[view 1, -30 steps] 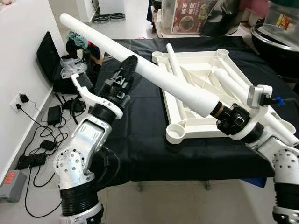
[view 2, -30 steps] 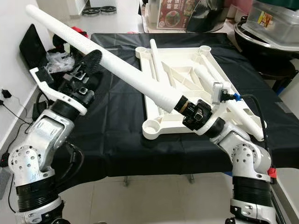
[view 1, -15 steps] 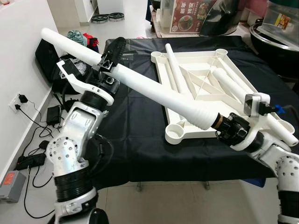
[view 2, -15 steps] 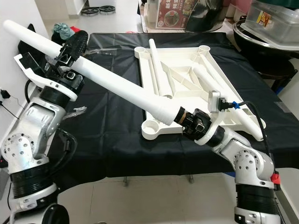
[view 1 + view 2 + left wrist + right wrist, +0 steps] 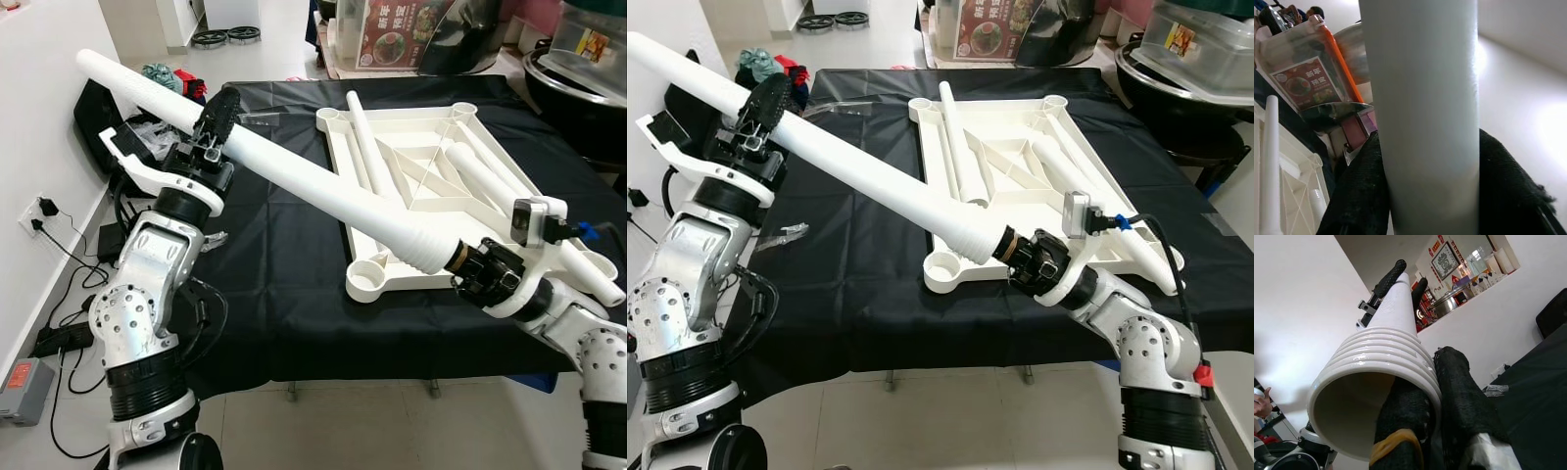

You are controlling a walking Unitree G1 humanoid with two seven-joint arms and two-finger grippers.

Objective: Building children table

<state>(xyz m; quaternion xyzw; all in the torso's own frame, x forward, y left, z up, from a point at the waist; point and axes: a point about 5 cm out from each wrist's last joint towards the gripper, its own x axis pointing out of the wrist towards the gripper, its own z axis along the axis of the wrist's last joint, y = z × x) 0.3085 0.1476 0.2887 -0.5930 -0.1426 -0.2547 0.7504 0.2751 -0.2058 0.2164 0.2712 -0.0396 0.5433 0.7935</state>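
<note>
While the long white table leg [image 5: 294, 176] hangs slanted between both arms, the right gripper [image 5: 468, 266] clamps its ribbed end at about 4 o'clock and the left gripper [image 5: 214, 125] closes around the shaft near 10 o'clock. The upturned tabletop [image 5: 431, 147] lies on the black cloth [image 5: 274, 264] (two legs resting in it). Uneven arm motion could, I judge, twist the leg loose or knock the corner socket [image 5: 367, 279].

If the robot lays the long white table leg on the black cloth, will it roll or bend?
The table leg is a round tapered tube, so it would probably roll in a curve. It looks stiff: held by the right gripper and left gripper, it stays straight.
</note>
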